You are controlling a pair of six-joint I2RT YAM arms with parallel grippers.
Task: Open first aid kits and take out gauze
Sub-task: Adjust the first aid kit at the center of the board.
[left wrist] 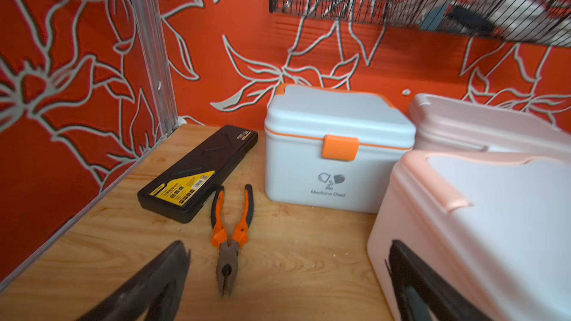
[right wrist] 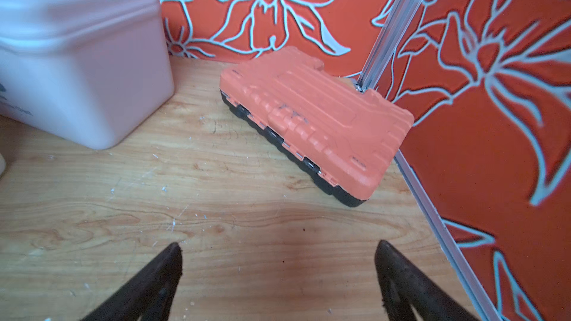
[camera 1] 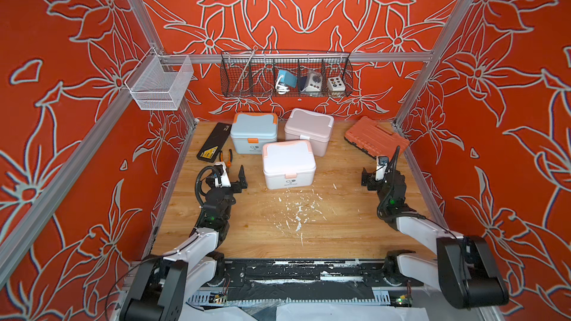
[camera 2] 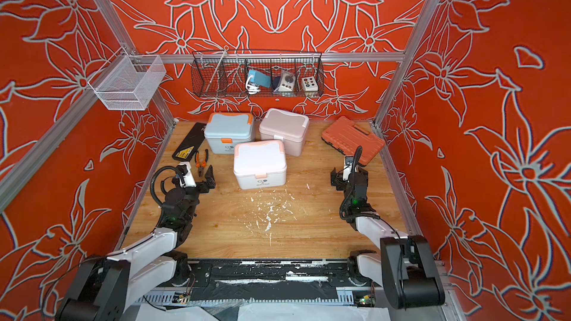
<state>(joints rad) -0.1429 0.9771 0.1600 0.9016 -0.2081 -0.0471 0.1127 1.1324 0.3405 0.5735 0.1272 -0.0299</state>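
Three first aid kits stand shut at the back of the table: a blue-grey one with orange trim, a pale pink one, and in front a white one with peach trim. The gauze is hidden. My left gripper is open and empty, well above the table just left of the white kit. Also open and empty, my right gripper is over bare wood, well right of the kits.
Orange-handled pliers and a flat black case with a yellow label lie just ahead of the left gripper. A ribbed orange-red tool case lies at the back right corner. A black wire basket and a white one hang on the walls.
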